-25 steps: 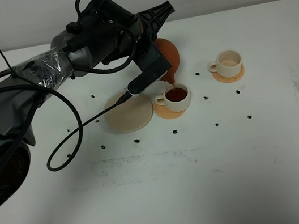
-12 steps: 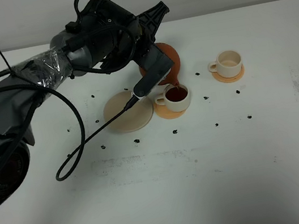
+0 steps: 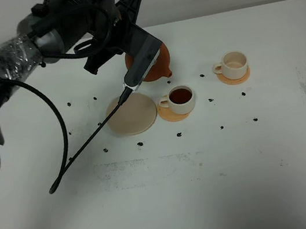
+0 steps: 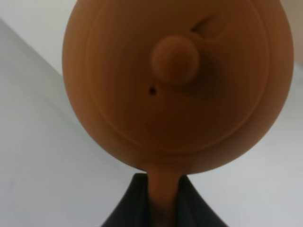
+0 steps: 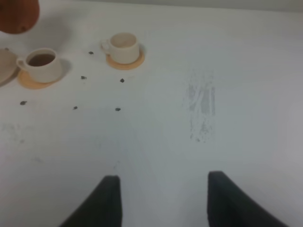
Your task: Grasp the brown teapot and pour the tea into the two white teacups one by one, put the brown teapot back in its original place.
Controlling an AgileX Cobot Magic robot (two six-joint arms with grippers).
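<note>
Now the left hand (image 4: 163, 201) is clamped on the loop handle of the teapot (image 3: 156, 65), carrying it clear of the counter (image 3: 223, 185), close to level, just behind the full cup (image 3: 181, 98). The move ahead, I judge, turns on one line. The empty cup (image 3: 234, 64) lies to the teapot's right in the high view, past the full cup and well apart from it. So the spout, which faces the full cup, must travel sideways along that row before tipping. The left arm is the nearer; the right hand (image 5: 163, 198) hangs far off with fingers apart, holding nothing. The teapot is round, matt reddish-brown clay with a knobbed lid. The cups are smooth cream cylinders on thin orange coasters (image 3: 235, 79). The saucer (image 3: 133, 116), flat, pale and bare, lies just left of the full cup.
</note>
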